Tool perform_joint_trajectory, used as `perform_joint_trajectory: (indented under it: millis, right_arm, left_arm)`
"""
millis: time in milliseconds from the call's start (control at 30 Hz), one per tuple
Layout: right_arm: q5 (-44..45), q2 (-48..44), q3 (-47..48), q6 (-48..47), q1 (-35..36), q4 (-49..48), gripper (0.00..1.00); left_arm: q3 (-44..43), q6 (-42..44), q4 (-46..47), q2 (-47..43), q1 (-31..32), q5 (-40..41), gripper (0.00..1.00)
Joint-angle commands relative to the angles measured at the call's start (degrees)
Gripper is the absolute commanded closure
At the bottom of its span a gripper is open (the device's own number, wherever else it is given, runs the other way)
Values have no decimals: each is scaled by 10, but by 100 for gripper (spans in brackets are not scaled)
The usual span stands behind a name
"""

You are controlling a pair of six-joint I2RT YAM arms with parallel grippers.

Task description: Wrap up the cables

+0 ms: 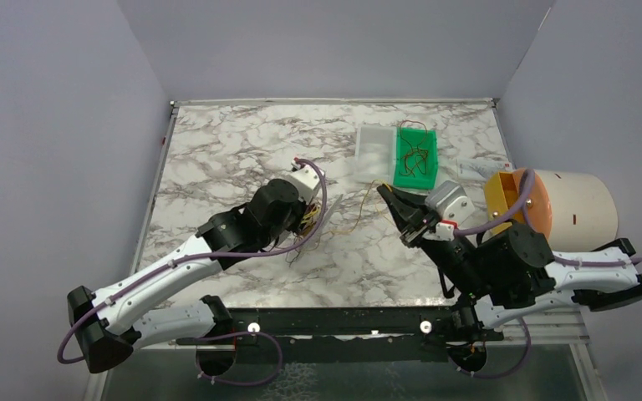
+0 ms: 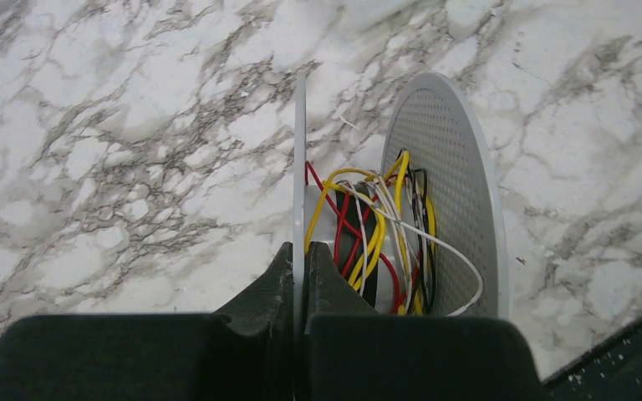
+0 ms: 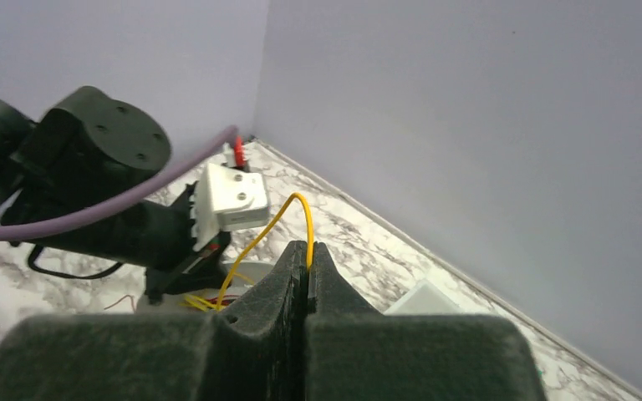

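My left gripper [image 2: 300, 257] is shut on the thin left flange [image 2: 299, 159] of the translucent white spool and holds it on edge over the table. Yellow, red, white and black cables [image 2: 368, 230] lie in loose loops round its hub, in front of the perforated right flange [image 2: 456, 167]. In the top view the left wrist [image 1: 280, 207] hides those fingers. My right gripper [image 1: 387, 193] is shut on one yellow cable [image 3: 277, 219], pinched at the fingertips [image 3: 308, 251]. This cable runs slack to the spool [image 1: 333, 209].
A green tray [image 1: 428, 167] holding several thin brown wires and a clear plastic box [image 1: 374, 150] stand at the back right. A cream and orange cylinder [image 1: 560, 209] lies at the right edge. Lilac walls close three sides.
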State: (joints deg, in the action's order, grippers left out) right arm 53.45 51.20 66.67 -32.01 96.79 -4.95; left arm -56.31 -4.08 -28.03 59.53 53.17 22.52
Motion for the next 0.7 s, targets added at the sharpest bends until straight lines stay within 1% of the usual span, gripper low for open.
perform_joint_trajectory:
  millis: [0, 100, 200, 267, 367, 467, 567, 667]
  right_arm:
    - [22, -13, -6, -72, -13, -59, 99]
    - [15, -11, -15, -77, -40, -65, 99]
    - [-14, -3, -25, -55, -98, -50, 99]
    - [-54, 16, -21, -12, -165, -8, 99]
    - [-141, 50, -9, 68, -287, 56, 99]
    - [-205, 65, -26, 125, -386, 64, 99]
    - [-245, 69, -63, 192, -483, 67, 99]
    - [-317, 78, -103, 294, -582, 94, 99]
  left_arm:
    - [-5, 30, -1, -44, 9, -113, 100]
    - [5, 39, -4, -57, 11, -143, 100]
    - [15, 48, -4, -62, 12, -177, 100]
    - [22, 52, -4, -70, 14, -195, 100]
    - [36, 53, -3, -89, 15, -208, 100]
    - [49, 50, -3, -108, 16, -225, 100]
    - [61, 42, -3, -127, 16, -235, 100]
    - [66, 38, -3, -144, 16, -252, 100]
